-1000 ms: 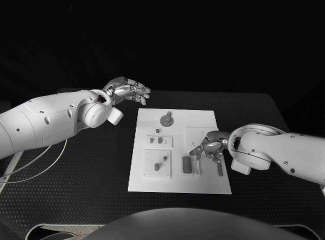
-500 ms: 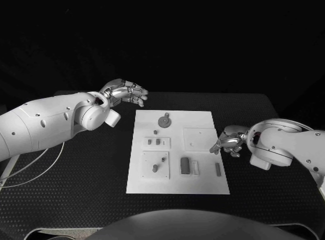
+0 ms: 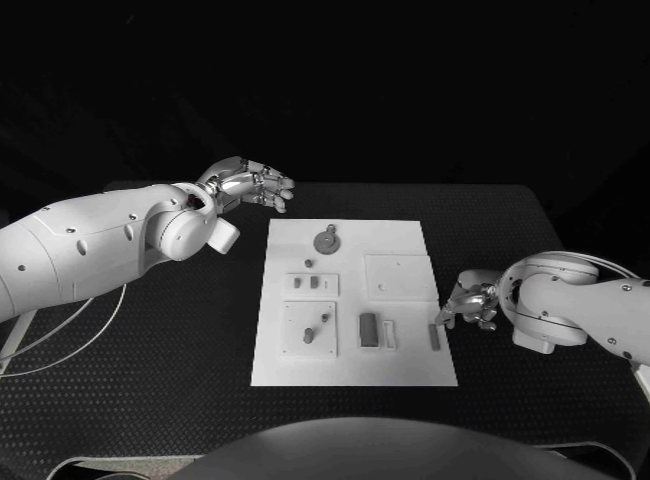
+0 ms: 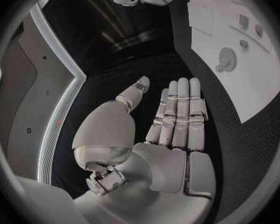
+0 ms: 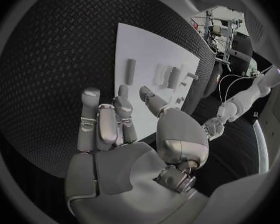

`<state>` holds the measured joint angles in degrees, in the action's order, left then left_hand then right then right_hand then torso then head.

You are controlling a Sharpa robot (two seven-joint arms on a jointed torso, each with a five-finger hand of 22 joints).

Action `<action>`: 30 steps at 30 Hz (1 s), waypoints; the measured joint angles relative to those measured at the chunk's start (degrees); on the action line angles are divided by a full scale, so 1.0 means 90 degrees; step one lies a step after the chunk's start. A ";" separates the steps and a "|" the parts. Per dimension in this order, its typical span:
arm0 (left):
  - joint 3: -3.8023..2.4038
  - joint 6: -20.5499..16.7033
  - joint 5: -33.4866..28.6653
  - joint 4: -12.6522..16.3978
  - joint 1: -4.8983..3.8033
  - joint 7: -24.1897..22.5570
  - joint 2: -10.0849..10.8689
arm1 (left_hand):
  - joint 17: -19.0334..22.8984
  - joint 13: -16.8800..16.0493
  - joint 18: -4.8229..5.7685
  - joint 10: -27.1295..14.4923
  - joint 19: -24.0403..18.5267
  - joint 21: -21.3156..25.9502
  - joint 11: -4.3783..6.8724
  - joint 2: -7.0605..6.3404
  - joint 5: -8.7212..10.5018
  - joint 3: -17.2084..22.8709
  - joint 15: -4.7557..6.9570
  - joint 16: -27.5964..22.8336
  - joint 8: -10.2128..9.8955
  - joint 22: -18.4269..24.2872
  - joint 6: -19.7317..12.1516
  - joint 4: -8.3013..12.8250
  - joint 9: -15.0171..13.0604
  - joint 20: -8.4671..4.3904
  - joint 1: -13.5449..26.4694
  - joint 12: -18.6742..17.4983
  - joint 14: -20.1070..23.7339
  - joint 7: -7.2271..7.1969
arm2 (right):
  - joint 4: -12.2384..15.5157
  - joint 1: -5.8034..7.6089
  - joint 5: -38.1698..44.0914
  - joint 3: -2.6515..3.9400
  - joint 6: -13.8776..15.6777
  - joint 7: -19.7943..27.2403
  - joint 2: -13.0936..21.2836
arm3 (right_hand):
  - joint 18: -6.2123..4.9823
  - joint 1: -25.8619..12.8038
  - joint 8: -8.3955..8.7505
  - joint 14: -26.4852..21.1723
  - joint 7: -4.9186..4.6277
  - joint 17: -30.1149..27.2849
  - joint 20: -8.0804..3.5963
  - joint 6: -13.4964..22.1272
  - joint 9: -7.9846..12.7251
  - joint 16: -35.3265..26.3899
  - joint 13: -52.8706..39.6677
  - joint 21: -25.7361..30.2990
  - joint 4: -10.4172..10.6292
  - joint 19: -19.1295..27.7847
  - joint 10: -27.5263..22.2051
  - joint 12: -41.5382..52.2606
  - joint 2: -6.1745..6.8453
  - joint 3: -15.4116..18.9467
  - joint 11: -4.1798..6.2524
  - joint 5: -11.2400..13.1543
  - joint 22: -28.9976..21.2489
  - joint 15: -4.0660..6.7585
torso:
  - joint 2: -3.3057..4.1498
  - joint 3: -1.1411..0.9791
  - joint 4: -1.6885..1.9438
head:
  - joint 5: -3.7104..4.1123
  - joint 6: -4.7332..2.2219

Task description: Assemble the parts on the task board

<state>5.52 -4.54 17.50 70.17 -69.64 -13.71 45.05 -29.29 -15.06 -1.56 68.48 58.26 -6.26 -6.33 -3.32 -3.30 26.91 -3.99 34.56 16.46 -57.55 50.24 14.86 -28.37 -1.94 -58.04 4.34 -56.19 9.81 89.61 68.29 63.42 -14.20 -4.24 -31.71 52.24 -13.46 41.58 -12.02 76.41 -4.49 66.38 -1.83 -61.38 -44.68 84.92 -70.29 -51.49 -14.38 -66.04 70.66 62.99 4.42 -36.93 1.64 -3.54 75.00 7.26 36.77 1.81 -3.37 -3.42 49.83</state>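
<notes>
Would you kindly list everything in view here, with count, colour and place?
table: one, black, under everything.
task board: one, white, in the middle of the table.
round part: one, grey, at the board's far end.
small parts: a few, grey, on the board's left side; exact count unclear.
dark bar: one, dark grey, near the board's front middle.
slim bar: one, grey, by the board's right edge, just beside the right hand.
cables: two, white, on the table's left side.
left hand: silver, empty, raised past the board's far left corner.
right hand: silver, empty, at the board's right edge.
</notes>
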 measured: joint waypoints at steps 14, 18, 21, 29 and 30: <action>0.0000 0.0002 -0.0003 0.0007 -0.0001 0.0000 0.0007 | -0.0012 0.0000 -0.0029 0.0000 0.0000 0.0000 0.0000 0.0000 0.0000 0.0000 0.0000 0.0000 0.0000 0.0000 0.0000 0.0000 -0.0001 0.0000 0.0000 0.0000 0.0000 0.0000 | -0.0177 -0.0327 0.0152 -0.0002 -0.0088 -0.0082 -0.0245 | -0.0023 -0.0129 0.0000 0.0031 0.0011 0.0027 0.0001 -0.0045 0.0040 0.0000 -0.0019 0.0000 0.0140 0.0001 0.0024 0.0000 0.0129 -0.0011 0.0022 0.0000 0.0000 0.0007 | 0.0007 -0.0005 0.0008 | 0.0015 0.0019; 0.0000 0.0003 -0.0004 0.0000 -0.0001 0.0000 0.0001 | -0.0012 0.0000 -0.0069 0.0000 0.0000 0.0000 0.0000 0.0000 0.0000 0.0000 0.0000 0.0000 0.0000 -0.0004 0.0000 0.0000 -0.0001 0.0000 0.0000 0.0000 0.0000 0.0000 | -0.0198 -0.0400 0.0143 -0.0002 -0.0100 -0.0102 -0.0326 | -0.0035 -0.0170 -0.0018 0.0034 0.0033 0.0027 0.0002 -0.0068 0.0044 0.0000 -0.0019 0.0000 0.0222 0.0001 0.0024 0.0000 0.0171 -0.0027 0.0022 0.0000 0.0000 0.0008 | 0.0008 -0.0004 0.0010 | 0.0021 0.0020; 0.0000 0.0003 -0.0005 0.0000 -0.0001 0.0001 -0.0002 | -0.0012 0.0000 -0.0068 0.0000 0.0000 0.0000 0.0000 0.0000 0.0000 0.0000 0.0000 0.0000 0.0000 -0.0005 0.0000 0.0000 0.0004 0.0000 0.0000 0.0000 0.0000 0.0000 | -0.0233 -0.0412 0.0138 0.0006 -0.0100 -0.0111 -0.0359 | -0.0040 -0.0191 -0.0030 0.0034 0.0043 0.0027 0.0002 -0.0078 0.0058 0.0000 -0.0019 0.0000 0.0222 0.0001 0.0034 0.0000 0.0193 -0.0027 0.0012 0.0000 0.0000 0.0007 | 0.0007 -0.0005 0.0015 | 0.0025 0.0020; 0.0000 0.0003 -0.0006 -0.0008 -0.0001 0.0002 0.0002 | -0.0018 0.0000 -0.0067 0.0000 0.0000 0.0000 0.0000 0.0000 0.0000 0.0000 0.0000 0.0000 0.0000 -0.0004 0.0000 0.0000 0.0004 0.0000 0.0000 0.0000 0.0000 0.0000 | -0.0338 -0.0470 0.0255 0.0046 -0.0100 -0.0114 -0.0526 | -0.0048 -0.0203 -0.0014 0.0036 0.0042 0.0016 0.0003 -0.0146 0.0055 -0.0001 -0.0019 0.0000 0.0238 0.0001 0.0049 0.0000 0.0205 -0.0044 0.0003 0.0000 0.0000 0.0005 | 0.0007 0.0000 0.0016 | 0.0016 0.0020; 0.0000 0.0003 -0.0006 -0.0008 -0.0001 0.0002 0.0001 | -0.0018 0.0000 -0.0066 0.0000 0.0000 0.0000 0.0000 0.0000 0.0000 0.0000 0.0000 0.0000 0.0000 -0.0004 0.0000 0.0000 0.0004 0.0001 0.0000 0.0000 0.0000 0.0000 | -0.0353 -0.0477 0.0289 0.0051 -0.0102 -0.0114 -0.0542 | -0.0048 -0.0203 -0.0019 0.0043 0.0032 0.0016 0.0003 -0.0156 0.0055 -0.0001 -0.0018 0.0000 0.0238 0.0001 0.0058 0.0000 0.0205 -0.0044 0.0011 0.0000 0.0000 -0.0001 | 0.0007 0.0000 0.0016 | 0.0014 0.0020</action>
<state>5.52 -4.51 17.45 70.10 -69.64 -13.70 45.06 -29.45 -15.06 -2.16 68.48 58.26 -6.26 -6.34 -3.32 -3.30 26.91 -3.99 34.56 16.46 -57.59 50.24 14.86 -28.33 -1.94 -58.04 4.34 -56.19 9.81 86.43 63.99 66.02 -13.75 -5.16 -32.74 47.36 -13.88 39.76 -12.20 76.79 -4.21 66.52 -1.81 -62.79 -44.19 84.91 -70.45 -51.49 -12.24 -66.03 71.18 62.98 6.26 -37.33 1.74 -3.54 75.00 7.25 36.84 1.81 -3.23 -3.30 50.00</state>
